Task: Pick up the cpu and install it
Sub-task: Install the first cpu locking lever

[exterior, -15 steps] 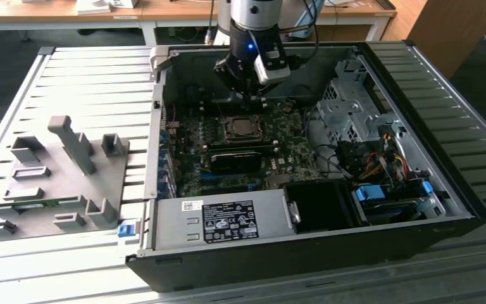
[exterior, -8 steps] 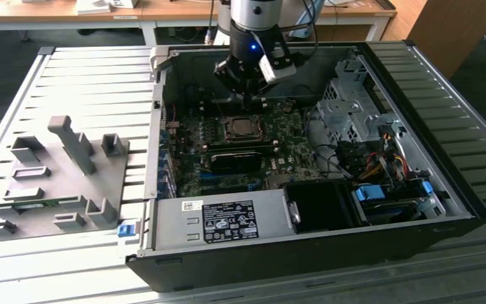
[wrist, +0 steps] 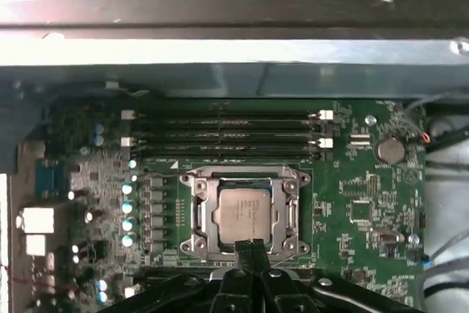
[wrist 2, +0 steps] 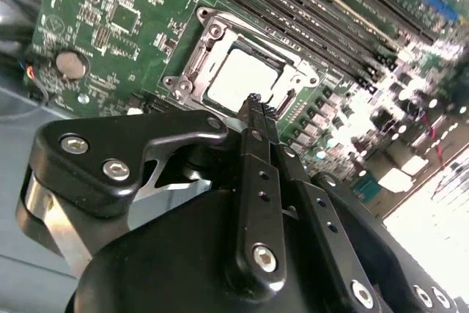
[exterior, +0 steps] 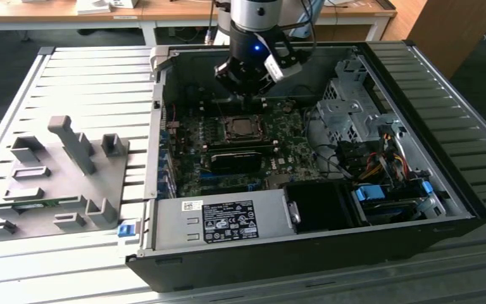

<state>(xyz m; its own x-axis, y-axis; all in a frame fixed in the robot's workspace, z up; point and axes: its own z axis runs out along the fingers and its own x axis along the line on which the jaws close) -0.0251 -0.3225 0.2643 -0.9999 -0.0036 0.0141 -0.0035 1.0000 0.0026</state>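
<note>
Inside the open case (exterior: 445, 209), on the motherboard (exterior: 293, 158):

- Socket (wrist: 244, 212): dark square metal frame near the board's middle, seen in both wrist views (wrist 2: 242, 71) and in the exterior view (exterior: 243, 127).
- Cpu (wrist: 243, 215): small flat square chip with a silver-grey top, seated flat within the socket frame; bright and glary in the second wrist view (wrist 2: 238, 78). Nothing grips it.
- Gripper (wrist 2: 256, 108): black, hanging above the socket, apart from the cpu. Fingers pressed together with no gap and nothing between them; their joined tips (wrist: 251, 245) overlap the socket's edge in the first wrist view. In the exterior view the gripper (exterior: 247, 95) hangs above the board, just past the socket toward the case's back wall.
- Memory slots (wrist: 223, 133): long dark parallel rows on both sides of the socket.
- Coin battery (wrist: 390, 150): round, silver, well apart from the socket, near the board's corner.
- Power supply (exterior: 226, 221): grey box with a label, at the case's near edge, well apart from the socket.

Outside the case, toward the exterior view's left of the socket:

- Tray (exterior: 57, 183): grey, with upright posts and pockets, on the slatted table (exterior: 83, 82).
</note>
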